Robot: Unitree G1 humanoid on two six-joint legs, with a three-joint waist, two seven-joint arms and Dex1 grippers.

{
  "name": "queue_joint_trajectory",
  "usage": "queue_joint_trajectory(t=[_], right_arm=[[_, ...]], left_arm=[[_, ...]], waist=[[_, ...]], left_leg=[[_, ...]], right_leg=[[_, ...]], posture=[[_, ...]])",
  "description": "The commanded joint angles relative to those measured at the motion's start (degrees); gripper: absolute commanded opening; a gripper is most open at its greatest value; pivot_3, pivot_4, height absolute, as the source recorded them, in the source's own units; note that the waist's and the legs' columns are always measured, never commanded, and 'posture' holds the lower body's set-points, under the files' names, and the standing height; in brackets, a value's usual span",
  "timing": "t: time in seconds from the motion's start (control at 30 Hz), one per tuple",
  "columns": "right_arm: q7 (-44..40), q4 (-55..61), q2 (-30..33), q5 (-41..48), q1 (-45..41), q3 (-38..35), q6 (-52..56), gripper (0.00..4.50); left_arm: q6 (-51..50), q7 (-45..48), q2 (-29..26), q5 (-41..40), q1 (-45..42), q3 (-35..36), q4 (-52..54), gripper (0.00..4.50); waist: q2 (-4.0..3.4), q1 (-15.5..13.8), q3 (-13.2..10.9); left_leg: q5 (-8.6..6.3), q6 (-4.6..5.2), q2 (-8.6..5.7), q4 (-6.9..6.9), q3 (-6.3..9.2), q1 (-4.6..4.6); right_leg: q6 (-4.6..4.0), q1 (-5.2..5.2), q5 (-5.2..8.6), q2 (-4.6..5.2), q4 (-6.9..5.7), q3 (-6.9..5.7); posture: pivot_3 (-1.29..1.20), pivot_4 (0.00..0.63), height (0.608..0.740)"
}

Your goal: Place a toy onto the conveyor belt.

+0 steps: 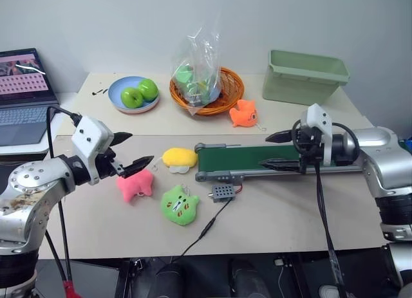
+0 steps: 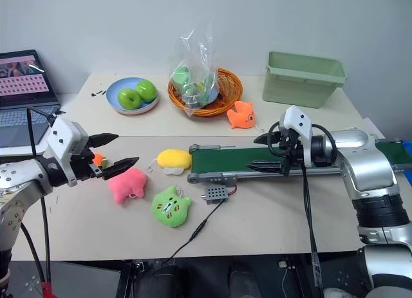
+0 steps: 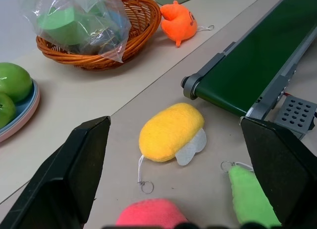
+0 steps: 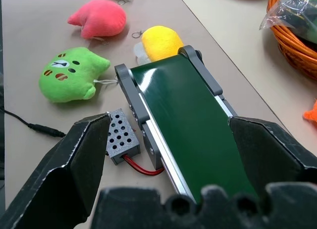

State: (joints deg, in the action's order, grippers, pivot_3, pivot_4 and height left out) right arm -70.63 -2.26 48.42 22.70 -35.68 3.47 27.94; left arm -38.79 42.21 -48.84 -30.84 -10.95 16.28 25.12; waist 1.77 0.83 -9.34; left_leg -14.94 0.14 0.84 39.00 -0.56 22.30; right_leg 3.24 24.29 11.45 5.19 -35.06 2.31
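Note:
The conveyor belt is a dark green strip in a grey frame across the table's right half, with its grey control box in front of its left end. My right gripper hangs open just above the belt, empty. Left of the belt, my left gripper stands open and empty over the pink plush. A small orange bit of the toy peeks out behind the left gripper's fingers; the rest of it is hidden.
A yellow plush lies at the belt's left end and a green plush in front. An orange fish plush, a wicker basket, a plate of apples and a pale green bin stand behind. A laptop sits far left.

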Motion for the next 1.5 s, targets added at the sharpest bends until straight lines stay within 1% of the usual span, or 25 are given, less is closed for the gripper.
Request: queue_joint_trajectory(t=[0.03, 0.4, 0.5, 0.57, 0.63, 0.8, 0.87, 1.0, 1.07, 1.13, 1.3, 1.4, 1.5], right_arm=[[0.5, 1.5, 0.1, 0.4, -0.6, -2.3, -1.0, 4.50], [0.8, 2.2, 0.1, 1.2, -0.2, -2.5, -0.5, 4.50], [0.4, 2.3, 0.3, 1.4, -0.2, -2.5, -0.4, 4.50], [0.3, 2.1, 0.3, 1.4, -0.5, -2.3, -0.5, 4.50], [0.3, 1.8, 0.2, 1.4, -0.7, -2.2, -0.6, 4.50], [-0.1, 0.9, -0.2, 0.8, -1.5, -1.4, -1.0, 4.50], [-0.2, 0.6, -0.5, 0.5, -2.0, -1.1, -1.1, 4.50], [-0.7, -0.1, -0.7, -0.1, -2.4, -0.9, -1.6, 4.50], [-0.7, -0.2, -0.7, -0.3, -2.5, -0.9, -1.6, 4.50], [-0.7, 0.0, -0.7, -0.3, -2.4, -1.0, -1.5, 4.50], [-0.4, 0.5, -0.4, -0.3, -2.2, -1.4, -1.2, 4.50], [-0.4, 1.2, 0.0, -0.1, -2.2, -1.8, -0.8, 4.50], [-0.6, 2.6, 0.5, 0.9, -1.8, -2.5, 0.2, 4.50]], left_arm=[[2.4, 0.6, -0.4, 1.0, -0.4, 0.0, 0.4, 4.47], [0.6, 2.3, -0.4, -2.0, 1.2, 2.0, 1.0, 4.47], [-3.0, 1.0, 0.4, -5.9, 1.1, 5.4, -0.3, 4.47], [-6.5, -0.9, 1.7, -9.6, 1.6, 12.1, -5.4, 4.47], [-8.1, -2.3, 2.1, -10.5, 2.6, 16.0, -9.0, 4.47], [-14.8, -14.5, 5.6, -10.5, 1.5, 22.7, -17.9, 4.47], [-18.4, -19.3, 8.2, -13.3, -0.7, 27.0, -22.1, 4.47], [-24.7, -29.3, 14.6, -18.4, -4.3, 34.4, -25.8, 4.47], [-25.1, -35.3, 18.9, -20.8, -5.9, 38.5, -27.5, 4.47], [-24.6, -39.5, 22.8, -22.7, -6.5, 41.1, -28.3, 4.47], [-21.7, -43.8, 27.3, -25.0, -7.7, 43.2, -32.3, 4.47], [-20.0, -43.7, 27.4, -26.6, -8.6, 43.7, -36.3, 4.47], [-17.9, -42.6, 26.2, -27.5, -9.0, 43.7, -39.3, 4.47]], waist=[[0.00, 0.0, 0.0], [0.00, 0.0, 0.0], [0.00, 0.0, 0.0], [0.00, 0.1, 0.0], [0.00, 0.3, 0.0], [0.00, 0.2, 0.0], [0.00, 0.0, 0.0], [0.03, -0.2, 0.0], [0.04, -0.2, 0.0], [0.04, -0.1, 0.0], [0.08, 0.0, 0.0], [0.08, 0.0, 0.0], [0.08, 0.0, 0.0]], left_leg=[[0.00, 0.00, 0.00, 0.00, 0.00, 0.00], [0.00, 0.00, 0.00, 0.00, 0.00, 0.00], [0.00, 0.00, 0.01, 0.00, 0.00, 0.00], [0.00, 0.00, 0.01, 0.00, 0.00, 0.00], [0.00, 0.00, 0.03, 0.00, 0.00, -0.03], [0.00, 0.00, 0.03, 0.00, 0.01, -0.05], [0.00, 0.00, 0.01, 0.00, 0.02, -0.05], [0.00, -0.01, -0.01, 0.03, 0.11, -0.01], [0.00, -0.02, -0.04, 0.02, 0.15, 0.00], [0.01, -0.02, -0.04, 0.03, 0.20, 0.00], [0.02, -0.06, -0.05, 0.02, 0.28, -0.03], [0.03, -0.07, -0.06, 0.02, 0.20, -0.04], [0.03, -0.07, -0.08, 0.02, 0.17, -0.03]], right_leg=[[0.00, 0.00, 0.00, 0.00, 0.00, 0.00], [0.00, 0.00, 0.00, 0.00, 0.00, 0.00], [0.00, 0.01, 0.00, -0.01, 0.00, 0.00], [0.00, 0.01, 0.00, 0.00, -0.01, 0.00], [0.00, 0.01, 0.00, -0.01, -0.03, 0.00], [0.00, -0.01, 0.00, -0.01, -0.02, -0.01], [0.00, -0.02, 0.00, 0.00, -0.04, -0.02], [0.00, -0.01, 0.00, 0.04, -0.05, -0.09], [0.00, -0.04, -0.01, 0.08, -0.03, -0.09], [-0.01, -0.04, -0.03, 0.09, -0.03, -0.09], [-0.03, -0.02, -0.04, 0.07, -0.07, -0.07], [-0.04, -0.03, -0.04, 0.06, -0.07, -0.07], [-0.04, -0.03, -0.04, 0.06, -0.05, -0.07]], posture=[[0.00, 0.150, 0.740], [0.00, 0.150, 0.740], [0.00, 0.150, 0.740], [0.00, 0.150, 0.740], [0.00, 0.150, 0.740], [0.00, 0.150, 0.740], [0.00, 0.150, 0.740], [0.00, 0.150, 0.740], [0.00, 0.150, 0.740], [0.00, 0.150, 0.740], [0.00, 0.150, 0.740], [0.00, 0.150, 0.740], [0.00, 0.150, 0.740]])
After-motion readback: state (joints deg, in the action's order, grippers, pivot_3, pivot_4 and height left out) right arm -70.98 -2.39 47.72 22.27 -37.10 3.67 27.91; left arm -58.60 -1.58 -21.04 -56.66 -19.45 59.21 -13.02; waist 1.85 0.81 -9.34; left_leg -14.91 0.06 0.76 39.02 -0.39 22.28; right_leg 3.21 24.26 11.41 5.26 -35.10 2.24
